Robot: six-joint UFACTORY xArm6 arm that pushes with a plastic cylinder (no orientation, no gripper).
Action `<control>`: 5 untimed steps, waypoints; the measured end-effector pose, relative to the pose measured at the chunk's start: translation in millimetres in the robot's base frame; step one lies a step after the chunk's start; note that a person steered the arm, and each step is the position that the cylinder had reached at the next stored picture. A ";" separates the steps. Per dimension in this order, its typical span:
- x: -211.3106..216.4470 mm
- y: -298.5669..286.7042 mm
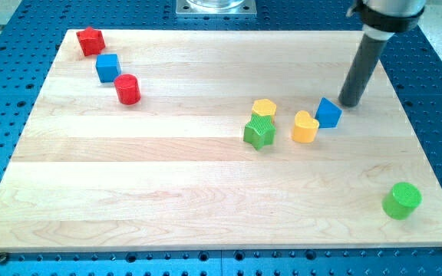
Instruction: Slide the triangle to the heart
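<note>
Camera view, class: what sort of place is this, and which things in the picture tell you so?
Probably a robotics lab bench. A wooden board lies on a blue perforated table, small coloured blocks such as the blue triangle and yellow heart lie scattered, and my tip stands just right of the triangle.

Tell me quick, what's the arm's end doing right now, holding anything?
No gripper: my tip holds nothing, resting on the board just right of the blue triangle, which sits against the yellow heart.

Bright, even light — sharp focus, faint shadows.
</note>
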State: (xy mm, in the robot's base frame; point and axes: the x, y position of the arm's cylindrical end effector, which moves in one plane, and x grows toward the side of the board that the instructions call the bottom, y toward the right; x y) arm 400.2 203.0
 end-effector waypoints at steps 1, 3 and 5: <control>52.3 -1.3; -1.1 7.8; 26.7 -53.6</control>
State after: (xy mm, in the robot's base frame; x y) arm 426.9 149.4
